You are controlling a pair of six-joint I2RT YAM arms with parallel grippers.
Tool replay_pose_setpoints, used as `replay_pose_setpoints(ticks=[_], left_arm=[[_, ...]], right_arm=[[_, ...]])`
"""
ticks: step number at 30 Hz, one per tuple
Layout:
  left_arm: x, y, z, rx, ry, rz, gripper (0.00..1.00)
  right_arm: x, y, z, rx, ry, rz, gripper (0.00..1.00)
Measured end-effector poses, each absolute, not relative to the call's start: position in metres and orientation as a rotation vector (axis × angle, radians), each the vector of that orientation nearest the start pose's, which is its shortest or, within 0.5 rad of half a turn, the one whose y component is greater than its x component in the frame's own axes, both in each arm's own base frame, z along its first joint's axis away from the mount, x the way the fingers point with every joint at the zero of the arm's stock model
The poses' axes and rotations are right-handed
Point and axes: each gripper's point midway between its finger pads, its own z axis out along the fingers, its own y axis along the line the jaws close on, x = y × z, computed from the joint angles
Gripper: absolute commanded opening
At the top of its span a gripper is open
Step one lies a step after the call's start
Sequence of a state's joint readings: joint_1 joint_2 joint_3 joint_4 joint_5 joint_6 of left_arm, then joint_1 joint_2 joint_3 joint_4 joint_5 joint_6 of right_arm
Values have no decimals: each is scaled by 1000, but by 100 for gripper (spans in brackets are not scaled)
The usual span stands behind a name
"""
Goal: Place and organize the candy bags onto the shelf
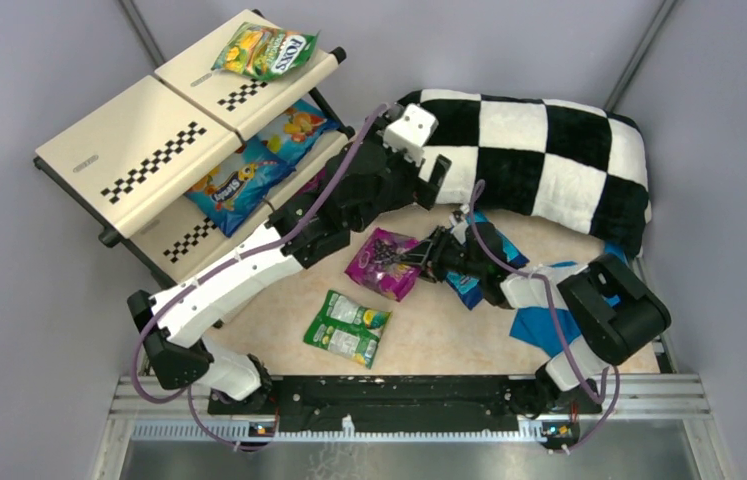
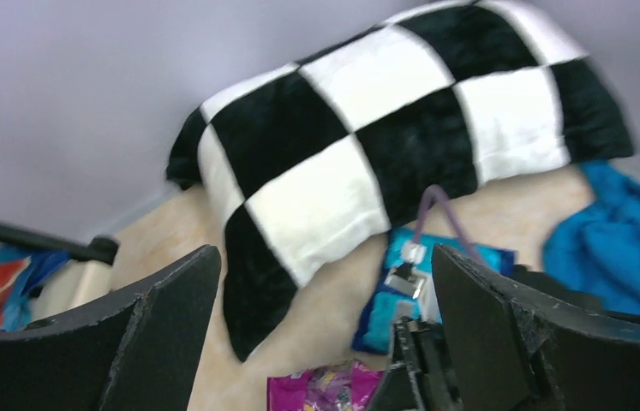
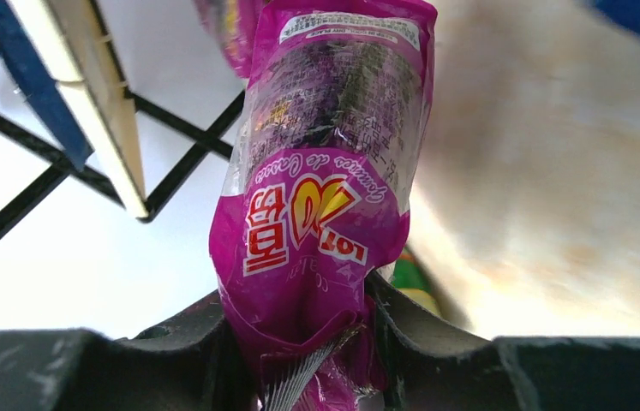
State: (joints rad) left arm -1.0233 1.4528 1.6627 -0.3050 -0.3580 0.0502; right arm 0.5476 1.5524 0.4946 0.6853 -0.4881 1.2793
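Observation:
My right gripper [image 3: 303, 342] is shut on the end of a magenta candy bag [image 3: 325, 171]; in the top view this bag [image 1: 384, 262] sits mid-table with the gripper [image 1: 419, 262] at its right edge. The left gripper [image 2: 325, 334] is open and holds nothing; it hovers by the pillow [image 1: 429, 182], behind the magenta bag [image 2: 325, 390]. A green-white bag [image 1: 347, 327] lies nearer the front. A blue bag [image 1: 467, 288] lies under the right arm. The shelf [image 1: 139, 150] at the back left carries a FOX'S bag [image 1: 265, 50] on top and two blue bags [image 1: 249, 172] on the middle tier.
A black-and-white checkered pillow [image 1: 539, 150] fills the back right. A blue cloth [image 1: 539, 325] lies under the right arm's elbow. Grey walls close in both sides, and the shelf's black frame [image 3: 188, 163] stands beyond the held bag.

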Motion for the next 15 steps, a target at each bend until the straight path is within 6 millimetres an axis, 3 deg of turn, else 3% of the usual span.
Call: replay_pose_setpoints(ticks=[3, 8, 11, 15], left_arm=[[310, -331, 393, 601, 1608, -368, 99], [297, -322, 357, 687, 1630, -335, 99], [290, -315, 360, 697, 1602, -305, 99], [285, -310, 378, 681, 1535, -274, 99]], right_arm=[[262, 325, 130, 381, 2215, 1608, 34], [256, 379, 171, 273, 2129, 1706, 34], [256, 417, 177, 254, 2107, 1759, 34], [251, 464, 170, 247, 2105, 1784, 34]])
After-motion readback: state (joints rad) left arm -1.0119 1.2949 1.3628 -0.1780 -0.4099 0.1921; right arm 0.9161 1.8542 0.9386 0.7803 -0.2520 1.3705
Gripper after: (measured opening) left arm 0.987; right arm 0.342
